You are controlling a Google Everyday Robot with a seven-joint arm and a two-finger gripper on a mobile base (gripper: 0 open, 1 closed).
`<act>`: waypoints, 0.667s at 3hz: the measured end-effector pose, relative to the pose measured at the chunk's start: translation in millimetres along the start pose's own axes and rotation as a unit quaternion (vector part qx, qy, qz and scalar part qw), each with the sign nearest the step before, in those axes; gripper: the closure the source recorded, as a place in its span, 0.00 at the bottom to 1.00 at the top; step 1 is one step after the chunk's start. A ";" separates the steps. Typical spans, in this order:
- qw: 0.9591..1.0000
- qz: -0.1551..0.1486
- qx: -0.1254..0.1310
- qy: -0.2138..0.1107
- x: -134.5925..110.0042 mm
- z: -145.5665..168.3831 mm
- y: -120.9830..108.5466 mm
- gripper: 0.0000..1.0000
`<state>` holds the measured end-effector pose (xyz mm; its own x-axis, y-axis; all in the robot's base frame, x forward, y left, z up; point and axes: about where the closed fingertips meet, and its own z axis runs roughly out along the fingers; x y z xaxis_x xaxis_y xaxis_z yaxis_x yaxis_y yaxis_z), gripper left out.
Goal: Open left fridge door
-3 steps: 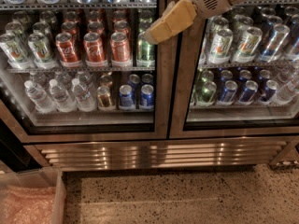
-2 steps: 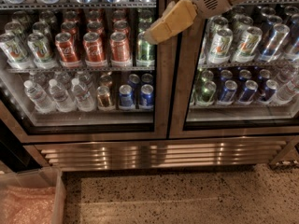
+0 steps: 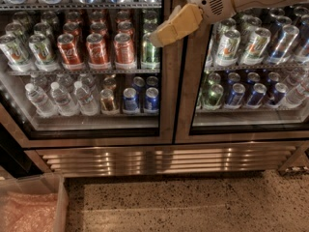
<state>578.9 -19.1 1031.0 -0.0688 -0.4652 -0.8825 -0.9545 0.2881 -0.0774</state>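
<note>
The left fridge door (image 3: pixel 166 100) is a tall glass pane in a brushed steel frame and stands shut. Red cola cans (image 3: pixel 96 50) and clear water bottles (image 3: pixel 60 98) show through its glass. My gripper (image 3: pixel 161 36) reaches in from the upper right on a white arm (image 3: pixel 217 1). Its tan fingers lie over the right edge of the left door, at the level of the red cola cans, close to the steel frame between the two doors.
The right glass door (image 3: pixel 186 105) shows silver-green and blue cans (image 3: pixel 227 47). A steel vent grille (image 3: pixel 164 158) runs below both doors. A clear bin (image 3: pixel 29 207) with pinkish wrap sits on the speckled floor at the lower left.
</note>
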 end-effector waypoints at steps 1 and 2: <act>1.000 0.001 -0.004 -0.002 1.1 0.3 -0.8 0.00; 1.000 0.001 -0.004 -0.002 1.1 0.3 -0.8 0.34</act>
<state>579.7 -19.6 1029.9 -0.0699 -0.4604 -0.8850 -0.9566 0.2826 -0.0714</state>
